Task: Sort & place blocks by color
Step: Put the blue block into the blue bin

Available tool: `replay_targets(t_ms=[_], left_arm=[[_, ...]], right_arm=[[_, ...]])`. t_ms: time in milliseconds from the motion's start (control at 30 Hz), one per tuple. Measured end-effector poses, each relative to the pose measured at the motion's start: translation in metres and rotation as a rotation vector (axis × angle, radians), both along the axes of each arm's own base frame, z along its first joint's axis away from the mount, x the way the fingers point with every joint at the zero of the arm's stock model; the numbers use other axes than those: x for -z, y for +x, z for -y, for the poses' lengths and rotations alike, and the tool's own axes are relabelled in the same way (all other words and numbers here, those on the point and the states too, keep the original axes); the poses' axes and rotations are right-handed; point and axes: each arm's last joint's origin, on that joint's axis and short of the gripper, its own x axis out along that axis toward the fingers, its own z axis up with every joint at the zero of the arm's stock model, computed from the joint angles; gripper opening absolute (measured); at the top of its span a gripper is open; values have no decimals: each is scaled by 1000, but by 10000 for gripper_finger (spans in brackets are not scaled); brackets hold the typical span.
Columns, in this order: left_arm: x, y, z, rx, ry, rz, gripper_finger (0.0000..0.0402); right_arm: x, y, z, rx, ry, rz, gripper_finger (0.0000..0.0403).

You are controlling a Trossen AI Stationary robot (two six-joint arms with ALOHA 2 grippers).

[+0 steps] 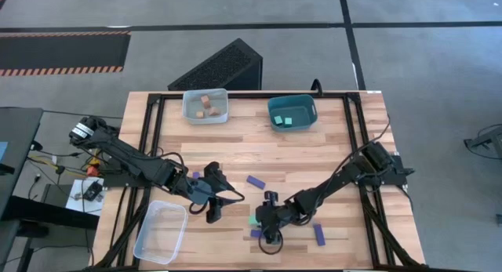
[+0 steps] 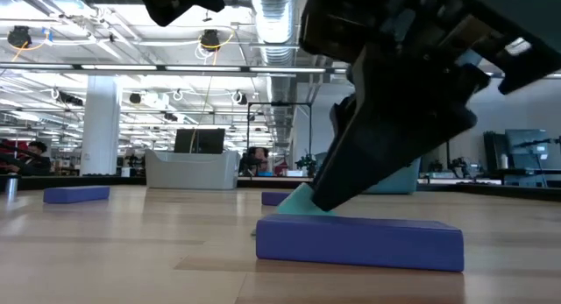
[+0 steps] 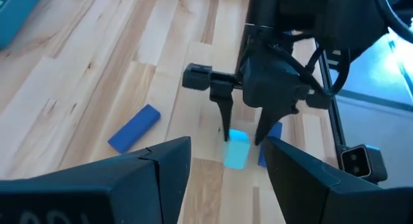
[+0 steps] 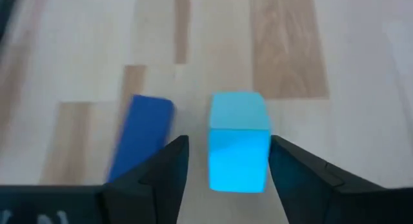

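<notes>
Right gripper (image 4: 226,161) jaws apart, straddling teal cube (image 4: 239,141), not clamped. Blue bar (image 4: 143,135) just beside cube; risk: finger clips bar or skews cube on closing. Left gripper (image 3: 228,164) open, idle, near cube. Pale wood-plank table (image 1: 329,146). Beyond cube: teal bin (image 1: 292,113), then open workshop hall.

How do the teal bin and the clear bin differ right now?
Colour: the teal bin is opaque teal; the clear bin is see-through.
Contents: the teal bin holds two teal cubes; the clear bin shows none.
Place: the teal bin sits at the table's far edge, the clear bin at the near left corner beside the left gripper.
Both are rectangular, open-topped and upright.
</notes>
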Motion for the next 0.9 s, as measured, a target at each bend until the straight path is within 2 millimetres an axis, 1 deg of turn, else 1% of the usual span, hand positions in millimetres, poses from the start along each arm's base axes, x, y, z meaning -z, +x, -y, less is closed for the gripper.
replay_targets(t_ms=[133, 233, 400, 467, 533, 667, 700, 733, 800, 900], left_arm=[[0, 0, 0, 11, 14, 1, 182], [0, 0, 0, 11, 14, 0, 182], [1, -1, 1, 26, 21, -9, 182], [1, -2, 2, 45, 32, -10, 182], [1, -2, 2, 38, 33, -8, 182], [0, 0, -4, -82, 24, 9, 182], [1, 1, -6, -106, 28, 7, 182], [1, 1, -9, -123, 27, 3, 182], [2, 3, -15, -149, 16, -12, 182], [2, 8, -25, -179, -39, -15, 182]], right_arm=[[3, 4, 5, 6, 13, -4, 218], [6, 4, 10, 23, 9, -27, 201], [3, 8, 17, 66, 33, -22, 143], [1, 9, 16, 84, 53, -21, 121], [-3, 11, 16, 87, 60, -12, 107], [-20, 15, 13, 77, 69, 32, 107], [-26, 13, 14, 85, 45, 23, 111], [-32, 11, 16, 92, 4, 8, 115], [-48, 13, 16, 100, -61, 23, 122], [-72, 6, 20, 104, -213, 8, 123]])
